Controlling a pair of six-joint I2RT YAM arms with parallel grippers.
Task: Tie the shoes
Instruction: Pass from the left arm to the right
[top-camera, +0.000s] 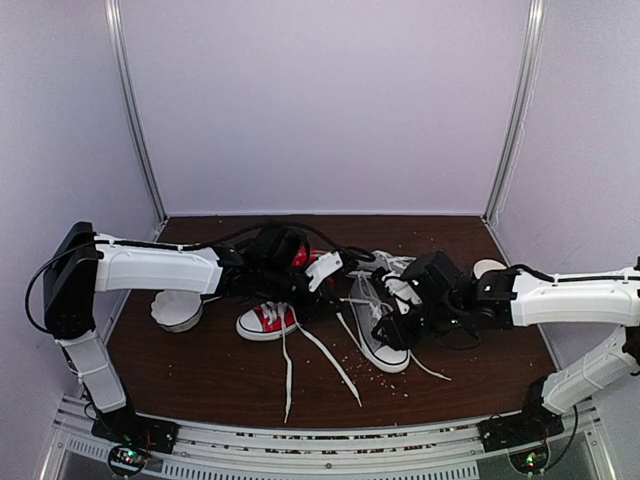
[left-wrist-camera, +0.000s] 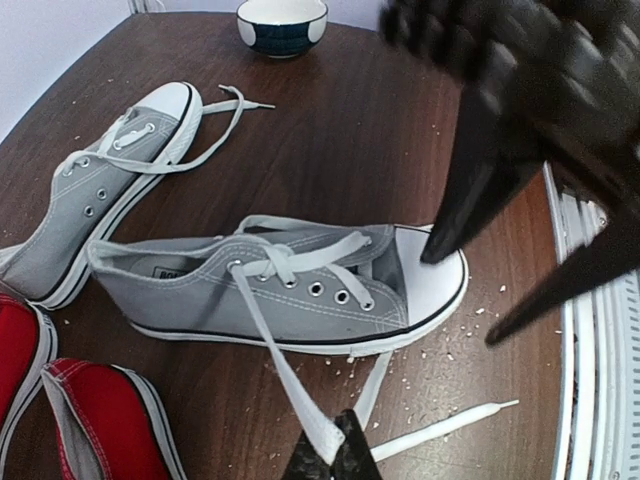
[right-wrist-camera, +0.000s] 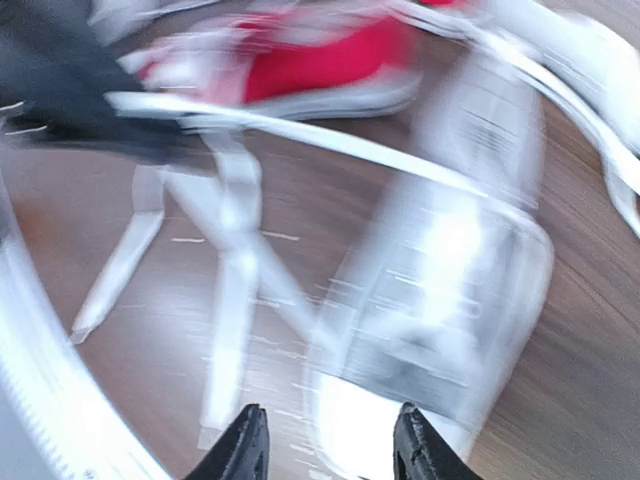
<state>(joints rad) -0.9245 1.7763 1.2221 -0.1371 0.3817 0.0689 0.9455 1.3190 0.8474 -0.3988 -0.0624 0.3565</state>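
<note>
a dark bowl (left-wrist-camera: 282, 25) stands on the table (left-wrist-camera: 380, 120), its contents unseen. the white lace (left-wrist-camera: 285, 370) of the near grey shoe (left-wrist-camera: 200, 290) is pinched in the closed left gripper (left-wrist-camera: 335, 460). the right gripper (right-wrist-camera: 330, 445) is held half open over its toe cap (left-wrist-camera: 440, 290), nothing gripped.

I see the near shoe (top-camera: 382, 338) right of centre on the table (top-camera: 200, 372), the far shoe (top-camera: 393, 264) just behind it. The other sneakers (top-camera: 266, 321) lie left of them, one bowl (top-camera: 178, 312) farther left, another bowl (top-camera: 488, 268) far right.
</note>
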